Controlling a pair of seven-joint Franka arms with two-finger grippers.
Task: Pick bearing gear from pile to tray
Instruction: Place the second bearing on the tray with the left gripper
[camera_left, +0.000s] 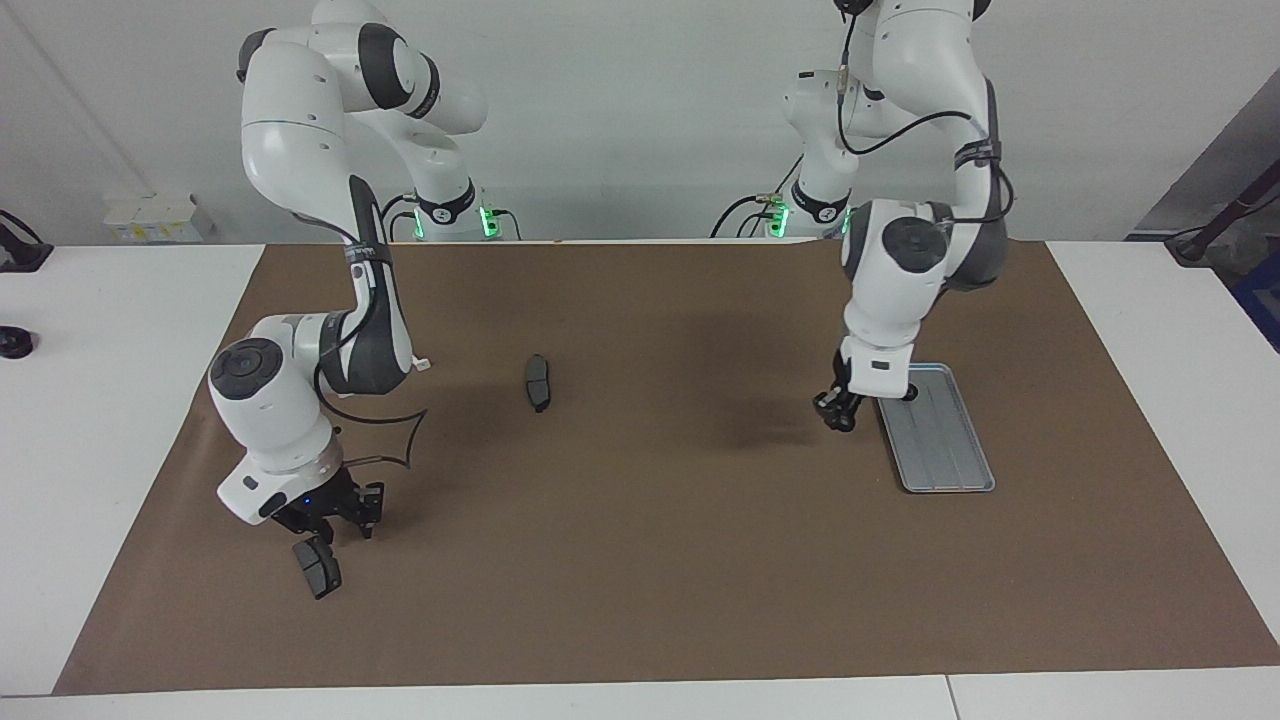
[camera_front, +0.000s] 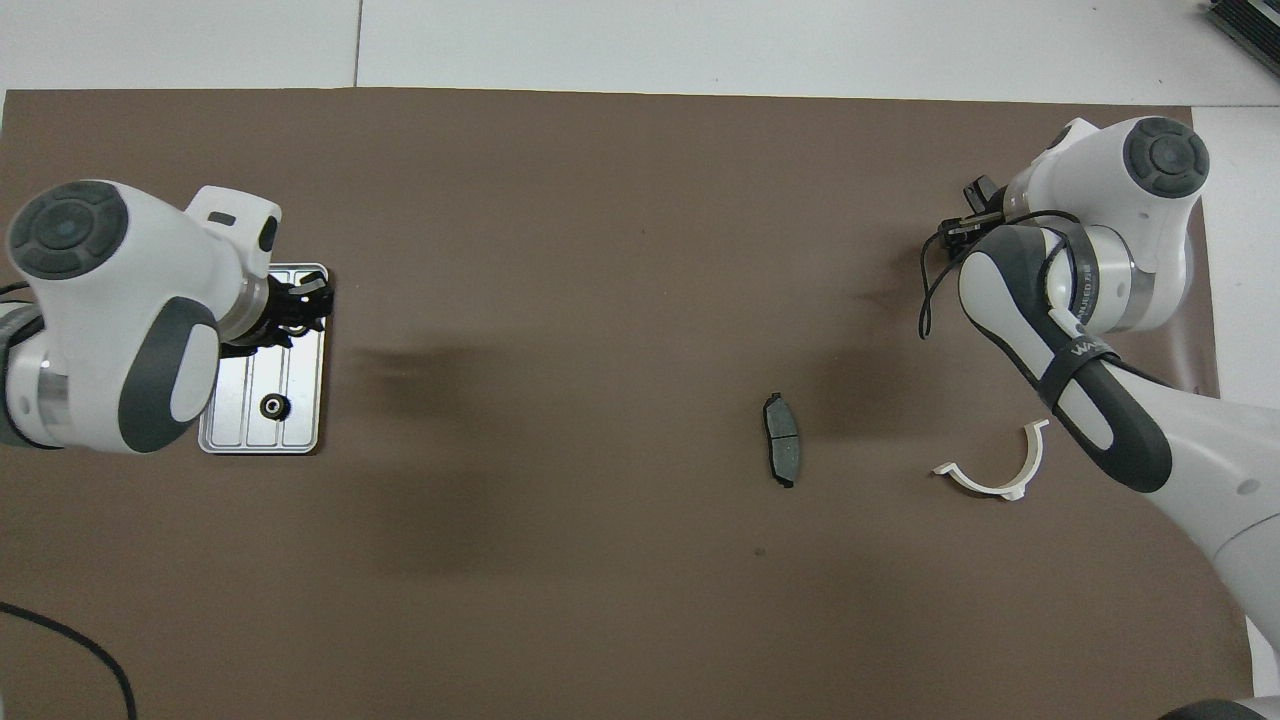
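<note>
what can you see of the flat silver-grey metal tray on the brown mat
The flat silver-grey metal tray is a rectangle with rounded corners, a low raised rim and lengthwise grooves, lying flat on the brown mat toward the left arm's end of the table. One small black ring sits in it, at the end nearer the robots. The left gripper hangs over the tray's farther end, with something small and dark between its fingers; it does not touch the tray.

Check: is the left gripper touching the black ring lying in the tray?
Apart. The overhead view shows bare tray floor between the left gripper, over the tray's rim, and the ring lying in it.
</note>
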